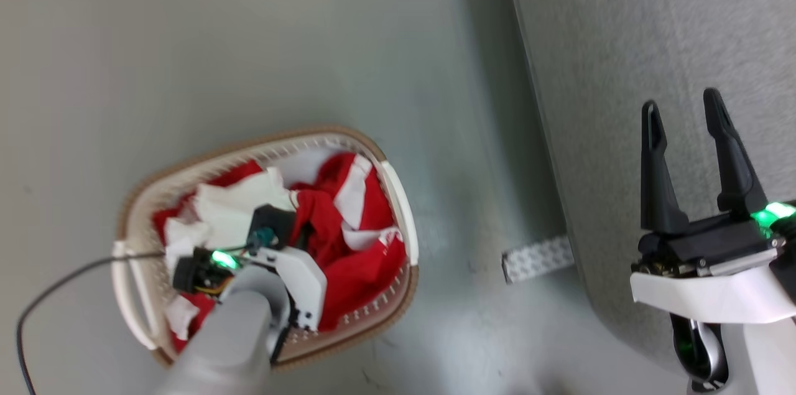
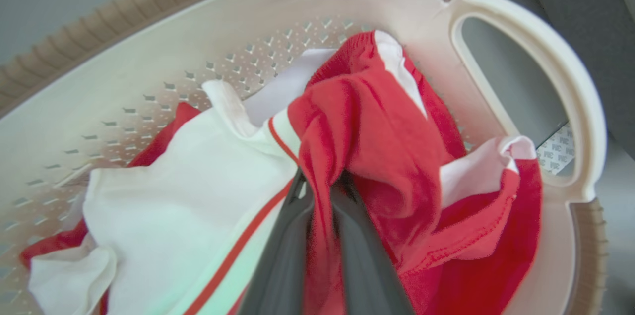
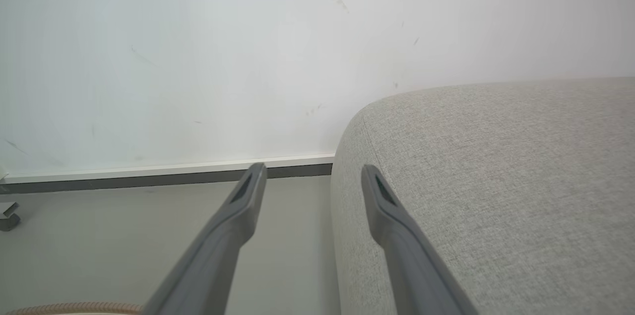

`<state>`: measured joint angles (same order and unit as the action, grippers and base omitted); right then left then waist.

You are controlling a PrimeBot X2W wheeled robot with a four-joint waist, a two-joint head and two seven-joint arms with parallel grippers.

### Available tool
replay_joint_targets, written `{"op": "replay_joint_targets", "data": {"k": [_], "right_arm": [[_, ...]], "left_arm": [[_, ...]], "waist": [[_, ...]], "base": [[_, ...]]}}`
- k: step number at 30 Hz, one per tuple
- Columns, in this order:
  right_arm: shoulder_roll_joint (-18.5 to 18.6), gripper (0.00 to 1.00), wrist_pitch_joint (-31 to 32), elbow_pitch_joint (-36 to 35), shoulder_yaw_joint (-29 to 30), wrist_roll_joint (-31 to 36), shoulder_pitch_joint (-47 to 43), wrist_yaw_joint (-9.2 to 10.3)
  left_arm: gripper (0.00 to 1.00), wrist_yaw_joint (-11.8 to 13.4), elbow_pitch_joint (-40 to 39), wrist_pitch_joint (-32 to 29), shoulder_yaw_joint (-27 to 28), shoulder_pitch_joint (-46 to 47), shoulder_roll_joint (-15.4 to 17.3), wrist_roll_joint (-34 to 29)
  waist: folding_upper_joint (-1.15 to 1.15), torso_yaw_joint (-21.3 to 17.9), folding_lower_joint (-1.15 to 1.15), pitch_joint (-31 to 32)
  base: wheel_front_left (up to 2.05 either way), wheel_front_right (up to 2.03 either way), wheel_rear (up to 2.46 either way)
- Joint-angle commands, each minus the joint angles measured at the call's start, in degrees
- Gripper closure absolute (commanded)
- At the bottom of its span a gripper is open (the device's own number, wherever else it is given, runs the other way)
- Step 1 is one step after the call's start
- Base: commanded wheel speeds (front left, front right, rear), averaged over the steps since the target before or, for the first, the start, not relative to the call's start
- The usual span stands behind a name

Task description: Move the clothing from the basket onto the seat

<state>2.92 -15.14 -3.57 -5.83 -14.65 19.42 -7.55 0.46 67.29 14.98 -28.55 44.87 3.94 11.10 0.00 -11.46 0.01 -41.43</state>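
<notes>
Crumpled red-and-white sports clothing (image 1: pixel 357 246) lay in the oval cream perforated plastic basket (image 1: pixel 398 202), whose long axis pointed toward the grey woven-fabric seat (image 1: pixel 622 40). The left gripper (image 2: pixel 322 181) had its fingers clenched on a red fold, and the right gripper (image 1: pixel 681 99) had its fingers released.

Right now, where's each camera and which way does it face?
Head: from the head, down at floor, basket, seat; left gripper in basket, right gripper at seat edge.
Left wrist: along its fingers into basket, shut on clothing.
Right wrist: along open fingers toward wall and seat corner.
Shared: head and left wrist both show basket and clothing.
</notes>
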Motion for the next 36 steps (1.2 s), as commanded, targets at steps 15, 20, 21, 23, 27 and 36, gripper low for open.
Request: {"op": "replay_joint_targets", "data": {"k": [15, 20, 21, 23, 27, 36], "right_arm": [[0.01, 0.0, -0.02, 4.97, -0.01, 0.87, -11.73, 0.12], [0.01, 0.0, -0.02, 5.94, -0.28, 0.92, -15.09, 0.12], [0.01, 0.0, -0.02, 6.11, -0.4, 0.87, -15.6, 0.12], [0.01, 0.0, -0.02, 6.32, -0.48, 0.86, -16.32, 0.12], [0.01, 0.0, -0.02, 6.84, -0.79, 1.01, -17.82, 0.12], [0.13, 0.0, -0.02, 7.9, -1.82, 1.48, -21.22, 0.12]], "left_arm": [[1.0, -0.72, -19.5, 0.18, 2.41, -19.54, -0.71, 4.33], [1.0, -0.54, -26.13, 0.18, 3.45, -23.55, -0.3, 5.13], [1.0, -0.58, -27.25, 0.18, 3.62, -24.19, -0.2, 5.39], [1.0, -0.55, -29.68, 0.18, 3.77, -25.08, 0.03, 5.58], [1.0, -0.12, -34.28, 0.19, 3.93, -26.66, 0.13, 6.03], [1.0, 1.55, -45.02, -0.73, 4.28, -27.59, 0.25, 6.64]], "waist": [[0.0, 7.7, -0.01, 27.54], [0.0, 9.29, -0.01, 32.64], [0.0, 9.47, -0.01, 33.41], [0.0, 9.79, -0.01, 34.69], [0.0, 10.18, -0.01, 37.11], [0.0, 10.14, -0.01, 41.79]], "base": [[0.0, 0.0, 0.0], [0.0, 0.0, 0.0], [0.0, 0.0, 0.0], [0.0, 0.0, 0.0], [0.0, 0.0, 0.0], [0.0, 0.0, 0.0]]}}
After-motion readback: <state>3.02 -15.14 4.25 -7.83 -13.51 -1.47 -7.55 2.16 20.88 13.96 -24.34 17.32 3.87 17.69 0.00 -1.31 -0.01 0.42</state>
